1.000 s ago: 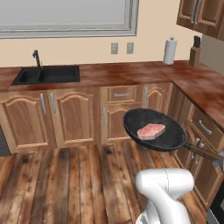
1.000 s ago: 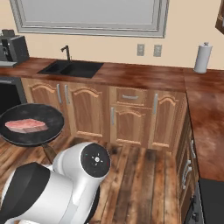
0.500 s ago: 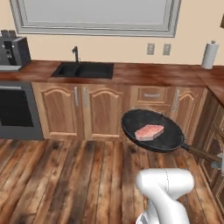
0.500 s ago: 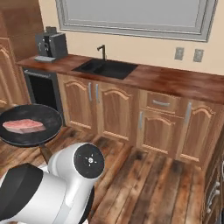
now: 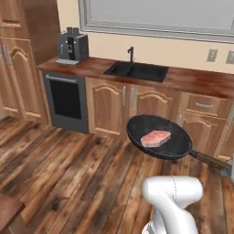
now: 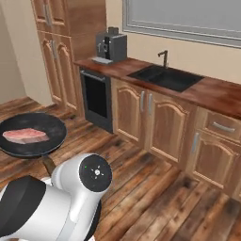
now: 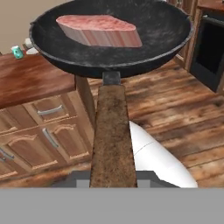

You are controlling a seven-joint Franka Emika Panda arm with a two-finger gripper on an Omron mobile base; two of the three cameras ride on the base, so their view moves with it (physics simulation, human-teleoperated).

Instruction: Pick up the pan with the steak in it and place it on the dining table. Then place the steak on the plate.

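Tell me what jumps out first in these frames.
A round black frying pan hangs in mid-air above the wooden plank floor, carried by its long brown wooden handle, with a pinkish-red slab of raw steak lying flat inside. Behind it runs a wood counter with a dark sink, and a grey coffee machine at its left end.

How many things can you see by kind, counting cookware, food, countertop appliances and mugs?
Cookware: 1, the pan
Food: 1, the steak in the pan
Countertop appliances: 1, the coffee machine
Mugs: 1, the teal mug
Total: 4
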